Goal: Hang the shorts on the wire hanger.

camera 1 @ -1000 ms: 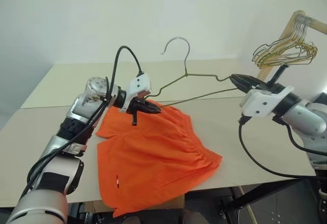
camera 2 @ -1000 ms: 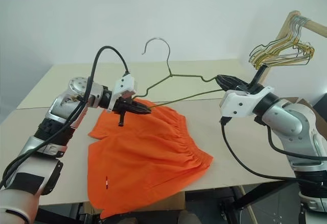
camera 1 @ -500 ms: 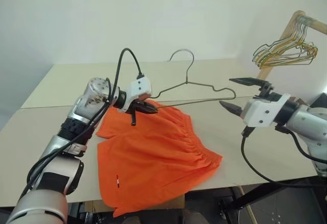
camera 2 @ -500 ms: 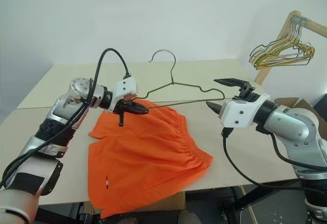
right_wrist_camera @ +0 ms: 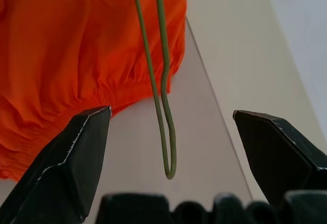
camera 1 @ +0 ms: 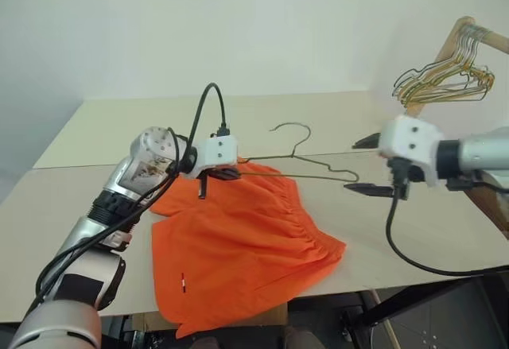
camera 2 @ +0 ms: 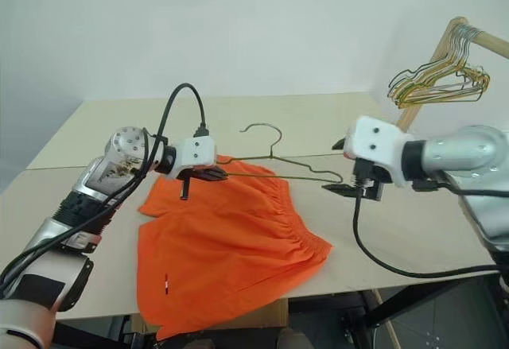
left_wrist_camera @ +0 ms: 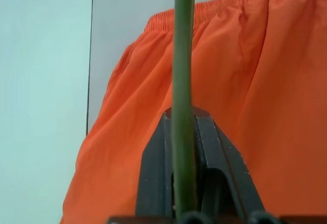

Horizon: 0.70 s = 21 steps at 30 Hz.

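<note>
R gripper (camera 1: pixel 367 165) off wire hanger (camera 1: pixel 298 166) now

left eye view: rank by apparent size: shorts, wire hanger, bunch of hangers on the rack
1. the shorts, by far the most area.
2. the wire hanger, long but thin.
3. the bunched hangers on the wooden rack; they sit farther back, so their smaller look is partly distance.
</note>
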### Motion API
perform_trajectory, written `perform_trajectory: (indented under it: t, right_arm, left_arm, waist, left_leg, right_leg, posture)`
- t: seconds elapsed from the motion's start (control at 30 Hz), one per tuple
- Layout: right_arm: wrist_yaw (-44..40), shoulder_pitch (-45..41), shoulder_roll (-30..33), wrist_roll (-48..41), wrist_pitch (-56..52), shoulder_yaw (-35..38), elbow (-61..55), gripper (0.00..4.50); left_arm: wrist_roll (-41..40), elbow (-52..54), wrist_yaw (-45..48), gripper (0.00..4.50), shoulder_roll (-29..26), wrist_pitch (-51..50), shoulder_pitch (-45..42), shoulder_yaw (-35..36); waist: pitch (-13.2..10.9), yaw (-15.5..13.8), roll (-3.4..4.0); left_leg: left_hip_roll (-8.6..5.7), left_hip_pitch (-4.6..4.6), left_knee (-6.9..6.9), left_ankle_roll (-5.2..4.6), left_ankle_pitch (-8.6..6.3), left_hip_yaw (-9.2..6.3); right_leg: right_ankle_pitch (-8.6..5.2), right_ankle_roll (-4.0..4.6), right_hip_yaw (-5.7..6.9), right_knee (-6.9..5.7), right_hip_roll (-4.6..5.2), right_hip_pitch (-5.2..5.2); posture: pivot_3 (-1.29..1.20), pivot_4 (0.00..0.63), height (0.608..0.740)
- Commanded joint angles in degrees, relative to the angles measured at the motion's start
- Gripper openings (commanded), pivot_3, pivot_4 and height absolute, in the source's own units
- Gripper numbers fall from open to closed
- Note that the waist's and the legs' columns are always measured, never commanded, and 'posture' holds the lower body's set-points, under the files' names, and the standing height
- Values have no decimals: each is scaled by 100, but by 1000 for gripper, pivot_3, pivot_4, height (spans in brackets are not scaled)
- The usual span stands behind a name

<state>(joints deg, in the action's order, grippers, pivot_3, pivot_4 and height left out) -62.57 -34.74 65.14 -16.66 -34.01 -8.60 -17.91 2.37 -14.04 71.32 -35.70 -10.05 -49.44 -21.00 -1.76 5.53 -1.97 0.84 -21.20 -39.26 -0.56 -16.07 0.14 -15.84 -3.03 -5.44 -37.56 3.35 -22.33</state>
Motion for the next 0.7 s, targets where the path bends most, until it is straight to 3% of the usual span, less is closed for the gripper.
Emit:
perform_trajectory:
  t: [0.03,0.2,0.3,0.6,0.67,0.7]
  right_arm:
    - [-194,-373,-91,362,-214,-383,243,4459]
    - [-398,-744,-265,612,-453,-722,447,4459]
    - [-550,-776,-321,659,-421,-795,526,3872]
    - [-660,-764,-554,1088,-225,-1061,919,642]
    - [-688,-786,-604,1156,-176,-1079,1002,27]
    - [-693,-796,-640,1195,-147,-1082,1045,27]
  left_arm:
    - [-108,314,-2,0,-25,-45,-53,206]
    - [-138,483,9,0,-79,-123,38,253]
    - [-144,539,18,0,-92,-168,69,282]
    - [-195,549,77,0,-73,-172,25,322]
    - [-214,566,103,0,-74,-177,24,335]
    - [-226,566,119,0,-73,-178,21,345]
  waist:
    - [0,-15,0]
    - [0,-45,1]
    - [-1,-87,1]
    - [0,-166,1]
    - [0,-166,1]
    - [0,-166,1]
  left_leg:
    - [-1,-3,0,0,0,0]
    - [-2,-10,-1,-2,-1,0]
    - [-2,-10,-2,-2,-1,-2]
    - [-3,-10,-8,-2,-1,3]
    - [-3,-11,-8,-2,-1,2]
    - [-2,-11,-9,-2,-1,2]
  right_leg:
    - [0,0,0,0,0,-3]
    - [0,0,0,-2,3,-12]
    - [0,0,2,-5,3,-12]
    - [0,0,2,-6,3,-12]
    - [0,0,2,-6,3,-12]
    - [0,0,3,-6,3,-12]
  posture:
    - [-69,0,740]
    - [-57,0,740]
    - [-54,0,740]
    - [-58,0,740]
    - [-58,0,740]
    - [-55,0,740]
